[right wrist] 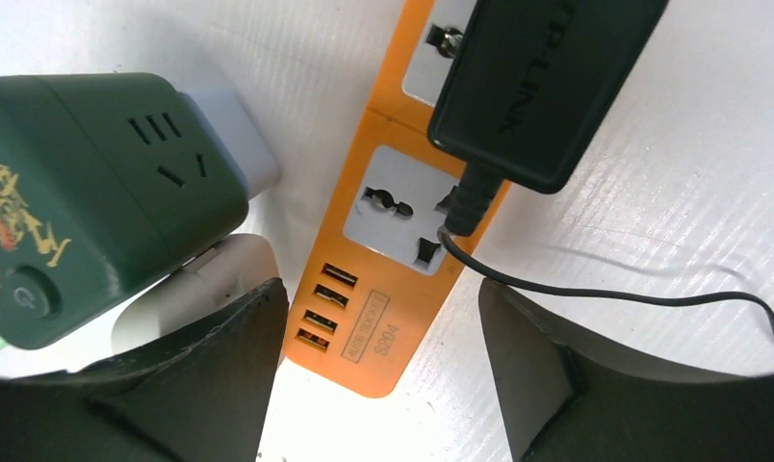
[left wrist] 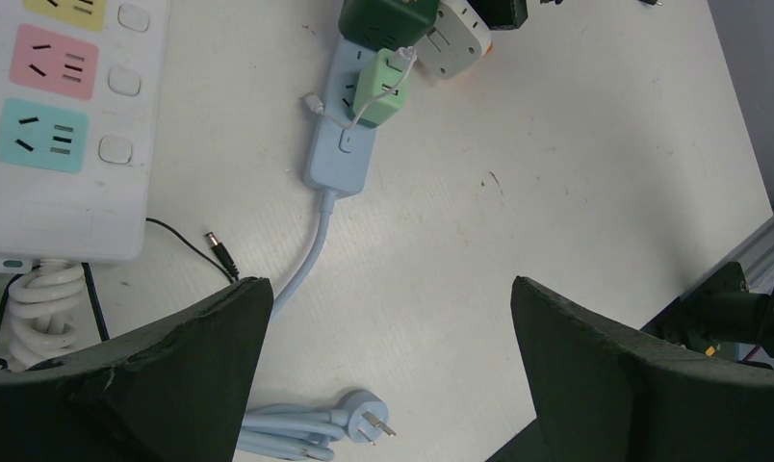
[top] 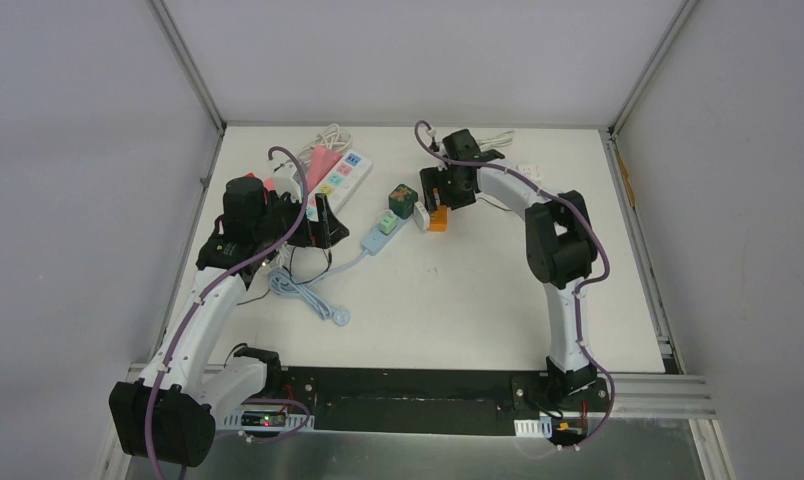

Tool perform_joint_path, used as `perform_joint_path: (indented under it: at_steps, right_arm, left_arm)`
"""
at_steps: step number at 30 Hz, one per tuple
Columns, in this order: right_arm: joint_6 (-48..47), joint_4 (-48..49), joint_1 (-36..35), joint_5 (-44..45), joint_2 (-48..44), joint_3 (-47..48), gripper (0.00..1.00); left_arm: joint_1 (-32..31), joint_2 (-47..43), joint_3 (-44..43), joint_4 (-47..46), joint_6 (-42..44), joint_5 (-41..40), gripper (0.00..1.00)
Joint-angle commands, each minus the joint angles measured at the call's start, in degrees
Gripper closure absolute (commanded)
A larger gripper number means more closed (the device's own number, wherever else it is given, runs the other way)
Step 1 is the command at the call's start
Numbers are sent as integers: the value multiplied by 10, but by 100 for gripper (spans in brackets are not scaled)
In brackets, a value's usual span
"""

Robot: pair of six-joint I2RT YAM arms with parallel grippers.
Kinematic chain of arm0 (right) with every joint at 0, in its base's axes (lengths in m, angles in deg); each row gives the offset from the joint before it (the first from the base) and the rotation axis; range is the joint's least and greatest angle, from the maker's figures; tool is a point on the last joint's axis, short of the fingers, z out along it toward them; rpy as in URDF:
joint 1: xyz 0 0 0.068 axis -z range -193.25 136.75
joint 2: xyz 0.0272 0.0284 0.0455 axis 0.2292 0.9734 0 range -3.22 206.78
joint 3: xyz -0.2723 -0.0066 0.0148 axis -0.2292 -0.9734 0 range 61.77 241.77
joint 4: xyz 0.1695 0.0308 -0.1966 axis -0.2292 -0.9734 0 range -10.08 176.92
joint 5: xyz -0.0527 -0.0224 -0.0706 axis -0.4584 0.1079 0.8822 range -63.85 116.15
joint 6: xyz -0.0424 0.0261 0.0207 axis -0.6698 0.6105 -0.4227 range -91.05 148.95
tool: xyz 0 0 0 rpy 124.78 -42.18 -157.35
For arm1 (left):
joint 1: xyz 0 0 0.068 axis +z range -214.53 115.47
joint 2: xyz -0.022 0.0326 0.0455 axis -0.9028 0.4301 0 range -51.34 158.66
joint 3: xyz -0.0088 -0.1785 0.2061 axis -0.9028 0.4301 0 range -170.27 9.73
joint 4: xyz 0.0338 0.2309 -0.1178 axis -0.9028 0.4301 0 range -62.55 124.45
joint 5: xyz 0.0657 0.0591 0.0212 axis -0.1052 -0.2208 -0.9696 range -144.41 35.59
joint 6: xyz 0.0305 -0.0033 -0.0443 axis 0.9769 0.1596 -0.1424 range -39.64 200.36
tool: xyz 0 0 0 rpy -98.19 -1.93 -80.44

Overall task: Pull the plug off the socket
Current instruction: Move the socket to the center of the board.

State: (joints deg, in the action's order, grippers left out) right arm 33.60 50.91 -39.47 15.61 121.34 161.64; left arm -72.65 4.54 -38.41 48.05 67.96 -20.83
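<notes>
While the black adapter plug [right wrist: 542,82] sits on the orange socket strip [right wrist: 364,327], covering 1 of its outlets, the right tool [right wrist: 378,298] hangs over the strip's USB end. Its 2 fingers [right wrist: 219,385] are spread to either side and grasp nothing. A dark green cube socket [right wrist: 94,183] lies just beside the strip. The left tool [left wrist: 388,289] is released wide above the tabletop [left wrist: 556,173], near a pale blue strip [left wrist: 340,144] carrying a light green plug [left wrist: 383,87].
</notes>
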Motion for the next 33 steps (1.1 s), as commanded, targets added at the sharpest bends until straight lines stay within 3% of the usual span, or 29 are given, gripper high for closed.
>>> perform_joint_path:
  at_steps: [1,9,16,30,33]
  right_arm:
    - [3,13,-14,58,-4,-7,25]
    - [-18,16,-17,75,-19,-30,31]
    - [-75,23,-14,119,-57,-71,44]
    - [-205,32,42,43,-207,-238,99]
    - [-273,4,58,-10,-254,-282,100]
  left_arm:
    - [7,-6,-5,-12,8,12,1]
    - [7,-5,-5,-12,8,14,1]
    - [7,-7,-4,-12,7,16,1]
    - [7,-8,-4,-18,0,36,1]
    - [7,-8,1,-34,-8,55,1]
